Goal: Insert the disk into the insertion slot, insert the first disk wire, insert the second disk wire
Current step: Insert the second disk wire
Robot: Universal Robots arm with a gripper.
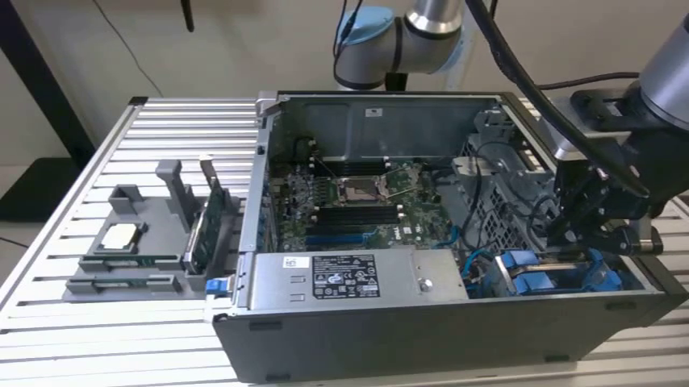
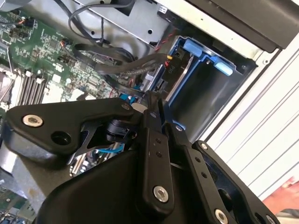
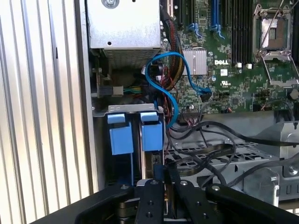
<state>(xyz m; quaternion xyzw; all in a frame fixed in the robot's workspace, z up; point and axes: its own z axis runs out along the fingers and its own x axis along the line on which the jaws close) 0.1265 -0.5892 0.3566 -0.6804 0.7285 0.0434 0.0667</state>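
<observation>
Black metal gripper (image 3: 163,179) reaches into an open PC case (image 1: 431,339), fingers (image 2: 154,140) nearly closed w/ a thin gap, tips at the edge of a blue plastic drive carrier; can't tell if they pinch anything. The disk (image 3: 152,135) sits upright in the drive bay by the case's front corner. Beyond: curved blue cable (image 3: 161,70), green motherboard (image 3: 233,70), ribbed alu table (image 1: 129,339).
</observation>
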